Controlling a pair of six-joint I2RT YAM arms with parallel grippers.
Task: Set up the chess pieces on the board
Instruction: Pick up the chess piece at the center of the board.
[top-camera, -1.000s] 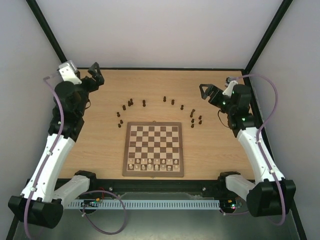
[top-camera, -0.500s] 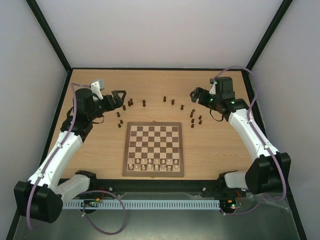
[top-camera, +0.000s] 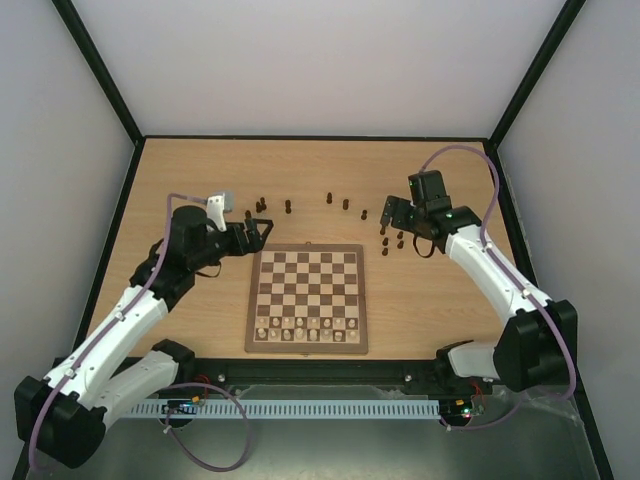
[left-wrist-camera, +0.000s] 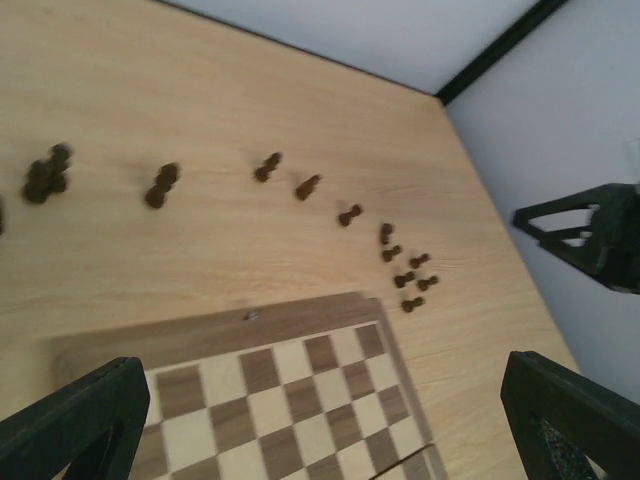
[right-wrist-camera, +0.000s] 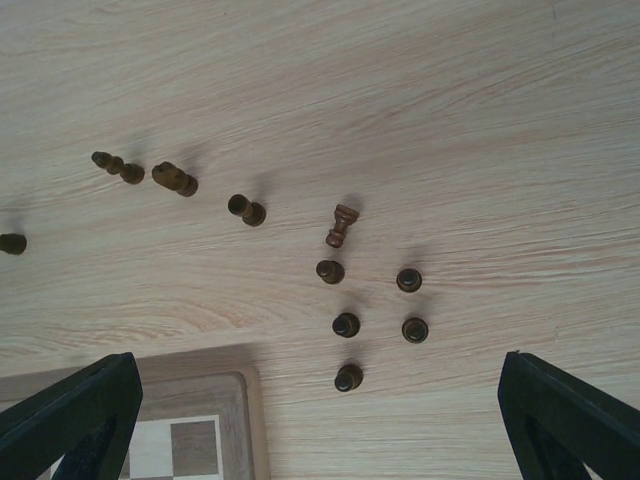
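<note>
With the left claw (left-wrist-camera: 322, 365) and right claw (right-wrist-camera: 318, 360) seen spread empty, the chess pieces (right-wrist-camera: 341, 225), judged light, rigid and tippy, are best pinched mid-stem

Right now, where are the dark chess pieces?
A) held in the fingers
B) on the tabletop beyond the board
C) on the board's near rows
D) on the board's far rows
B: the dark chess pieces sit scattered on the tabletop beyond the board.
</note>
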